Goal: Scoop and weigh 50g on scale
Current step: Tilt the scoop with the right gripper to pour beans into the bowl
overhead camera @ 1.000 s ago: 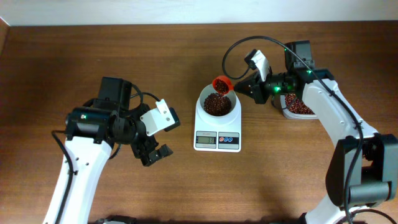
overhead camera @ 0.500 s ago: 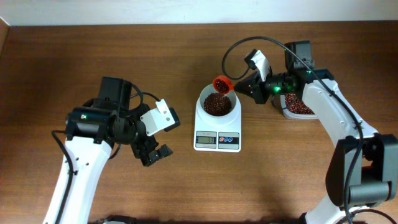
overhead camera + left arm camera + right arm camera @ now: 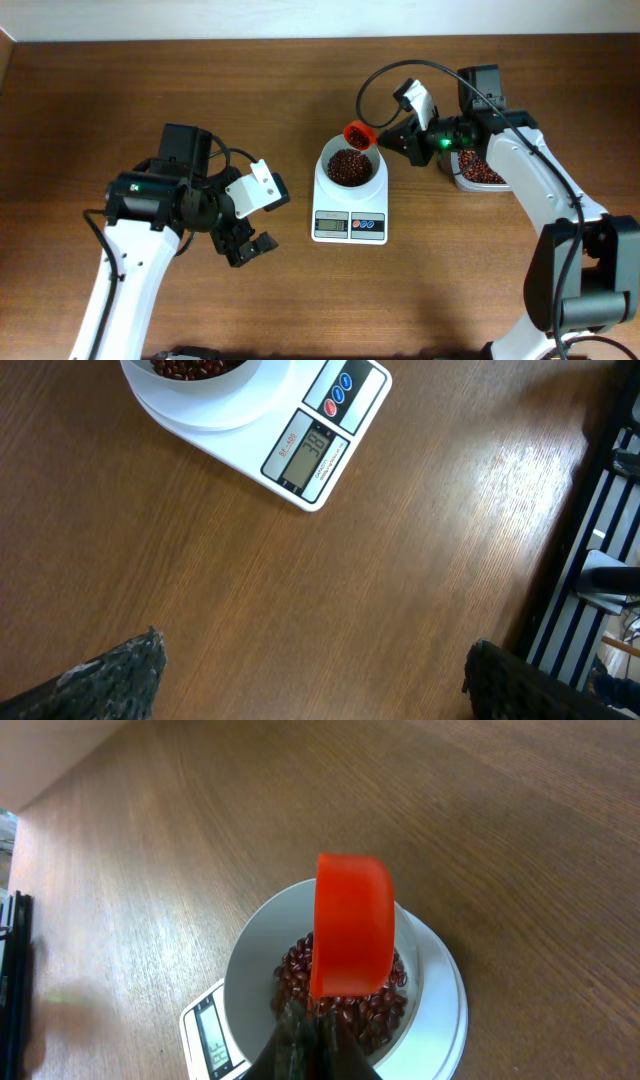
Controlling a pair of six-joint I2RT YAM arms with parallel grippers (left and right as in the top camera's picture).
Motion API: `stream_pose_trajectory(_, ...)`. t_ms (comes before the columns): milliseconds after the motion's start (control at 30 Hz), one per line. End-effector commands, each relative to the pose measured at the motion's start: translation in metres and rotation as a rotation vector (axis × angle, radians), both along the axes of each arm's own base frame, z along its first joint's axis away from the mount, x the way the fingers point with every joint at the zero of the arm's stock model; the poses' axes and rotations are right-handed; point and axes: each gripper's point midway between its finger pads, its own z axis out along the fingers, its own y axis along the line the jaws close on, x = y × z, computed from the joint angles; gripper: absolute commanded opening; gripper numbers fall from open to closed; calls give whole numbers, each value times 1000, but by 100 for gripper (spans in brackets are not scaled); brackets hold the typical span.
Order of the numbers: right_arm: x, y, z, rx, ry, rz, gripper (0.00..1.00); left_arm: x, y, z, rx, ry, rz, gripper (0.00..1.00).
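The white scale [image 3: 349, 213] stands mid-table with its round bowl [image 3: 328, 152] holding dark red-brown beans [image 3: 348, 167]. My right gripper [image 3: 388, 140] is shut on the handle of an orange-red scoop [image 3: 357, 132], which is held tipped over the bowl's back rim. In the right wrist view the scoop [image 3: 352, 925] hangs tipped on its side above the beans [image 3: 372, 1008], and the gripper [image 3: 315, 1042] is closed on its handle. My left gripper [image 3: 250, 243] hovers open over bare table left of the scale. The left wrist view shows its fingertips [image 3: 120, 670] wide apart and the scale [image 3: 330, 420] with lit LCD.
A clear tub [image 3: 478, 170] of more beans sits at the right, under my right arm. The table's back edge meets a pale wall. In the left wrist view, a dark frame [image 3: 610, 510] lies beyond the table edge.
The scoop has tipped further and shifted slightly toward the back of the bowl; fewer beans show in it. The left arm has stayed put.
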Motion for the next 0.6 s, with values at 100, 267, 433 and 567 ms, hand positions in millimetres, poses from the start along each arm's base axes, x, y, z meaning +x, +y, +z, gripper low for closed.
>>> stream_pose_trajectory(100,1,2,0,0,-10,10,4,3,-2,6,-17,-16,-11,99)
stream_pose_trajectory(267,-4,7,8,46,-6,37,4,2,-2,6,-17,-16,-11,99)
stream_pose_trajectory(433,2,3,3,6,-22,12,4,3,-2,6,-17,-16,-11,99)
stream_pose_trajectory(567,0,5,6,28,-20,25,4,3,-2,6,-17,-16,-11,99)
